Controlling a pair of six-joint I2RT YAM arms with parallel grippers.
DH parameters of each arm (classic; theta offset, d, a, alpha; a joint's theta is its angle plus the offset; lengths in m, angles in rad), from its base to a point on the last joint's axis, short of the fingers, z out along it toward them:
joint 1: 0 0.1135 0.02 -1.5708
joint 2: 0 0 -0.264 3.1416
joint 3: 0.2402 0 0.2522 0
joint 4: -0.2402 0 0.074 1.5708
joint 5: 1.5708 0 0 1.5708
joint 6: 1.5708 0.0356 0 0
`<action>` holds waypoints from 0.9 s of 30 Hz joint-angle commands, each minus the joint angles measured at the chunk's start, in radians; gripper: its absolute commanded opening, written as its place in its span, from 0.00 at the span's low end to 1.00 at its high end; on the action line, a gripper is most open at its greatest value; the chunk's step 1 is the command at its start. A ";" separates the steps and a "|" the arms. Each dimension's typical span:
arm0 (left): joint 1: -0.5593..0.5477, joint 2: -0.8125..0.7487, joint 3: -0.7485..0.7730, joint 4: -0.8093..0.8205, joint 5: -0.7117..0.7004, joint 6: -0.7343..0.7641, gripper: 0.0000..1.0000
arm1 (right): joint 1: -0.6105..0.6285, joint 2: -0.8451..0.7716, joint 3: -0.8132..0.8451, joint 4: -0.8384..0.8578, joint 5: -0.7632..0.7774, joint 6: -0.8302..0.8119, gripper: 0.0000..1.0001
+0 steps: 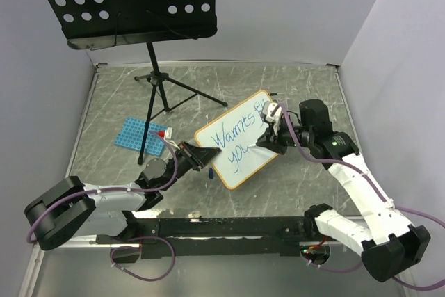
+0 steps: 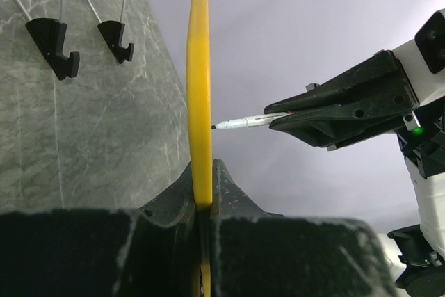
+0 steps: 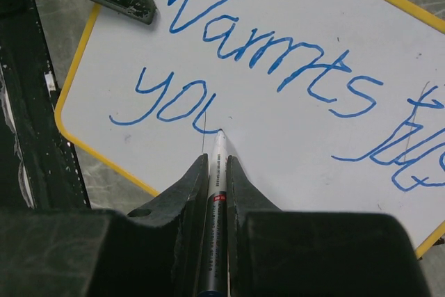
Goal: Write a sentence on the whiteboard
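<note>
Right end effector [image 3: 217, 168] holds marker [image 3: 219, 149] on whiteboard [image 3: 292, 144]; grey marbled table [image 1: 292, 88].

The whiteboard [image 1: 236, 161] sits askew, a blue sentence [image 1: 240, 135] across it. The left gripper [image 1: 207, 151] clamps its left edge; the right gripper [image 1: 268, 142] holds a marker [image 1: 261, 145] to its right half. A rack [image 1: 137, 134] lies left of it.

— How's the light?
— Bright and even from overhead; only soft shadows on my worktop [image 1: 278, 88].
— Focus?
— The sentence [image 3: 292, 67] reads sharp, but my right hand [image 3: 217, 165] blurs dark and grainy at 6 o'clock.
</note>
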 commanded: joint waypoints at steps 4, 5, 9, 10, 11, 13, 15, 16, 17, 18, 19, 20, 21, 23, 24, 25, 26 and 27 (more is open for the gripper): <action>0.000 -0.036 0.022 0.301 0.021 -0.038 0.01 | -0.014 0.041 0.064 0.081 0.001 0.031 0.00; 0.000 -0.036 0.021 0.301 0.021 -0.038 0.01 | -0.015 0.044 0.067 0.084 0.000 0.036 0.00; 0.000 -0.033 0.024 0.302 0.026 -0.038 0.01 | -0.015 0.054 0.078 0.101 0.000 0.048 0.00; 0.000 -0.035 0.022 0.302 0.024 -0.038 0.01 | -0.018 0.058 0.080 0.100 0.000 0.048 0.00; -0.001 -0.035 0.021 0.301 0.024 -0.037 0.01 | -0.018 0.061 0.081 0.097 -0.002 0.047 0.00; 0.000 -0.039 0.022 0.293 0.024 -0.035 0.01 | -0.018 0.060 0.077 0.092 -0.002 0.042 0.00; 0.000 -0.041 0.025 0.292 0.022 -0.034 0.01 | -0.018 0.057 0.071 0.081 -0.003 0.038 0.00; 0.000 -0.041 0.024 0.292 0.022 -0.035 0.01 | -0.020 0.052 0.069 0.071 -0.006 0.033 0.00; 0.000 -0.043 0.024 0.292 0.022 -0.035 0.01 | -0.020 0.051 0.066 0.063 -0.009 0.030 0.00; -0.001 -0.041 0.025 0.292 0.022 -0.035 0.01 | -0.020 0.046 0.063 0.057 -0.011 0.028 0.00; 0.000 -0.041 0.027 0.293 0.022 -0.034 0.01 | -0.020 0.038 0.060 0.051 -0.014 0.019 0.00; 0.000 -0.039 0.028 0.295 0.022 -0.034 0.01 | -0.021 0.032 0.052 0.037 -0.014 0.018 0.00; -0.001 -0.039 0.027 0.293 0.022 -0.034 0.01 | -0.021 0.028 0.049 0.031 -0.017 0.015 0.00; 0.000 -0.041 0.030 0.290 0.021 -0.031 0.01 | -0.023 0.011 0.034 0.015 -0.020 0.007 0.00; 0.000 -0.043 0.031 0.288 0.022 -0.031 0.01 | -0.023 0.008 0.029 0.011 -0.022 0.005 0.00; 0.002 -0.043 0.031 0.287 0.022 -0.032 0.01 | -0.026 -0.005 0.025 0.006 -0.023 0.004 0.00; 0.003 -0.041 0.034 0.288 0.022 -0.031 0.01 | -0.026 -0.011 0.014 -0.002 -0.025 0.004 0.00; 0.002 -0.043 0.034 0.285 0.024 -0.032 0.01 | -0.024 -0.015 0.009 -0.006 -0.026 0.001 0.00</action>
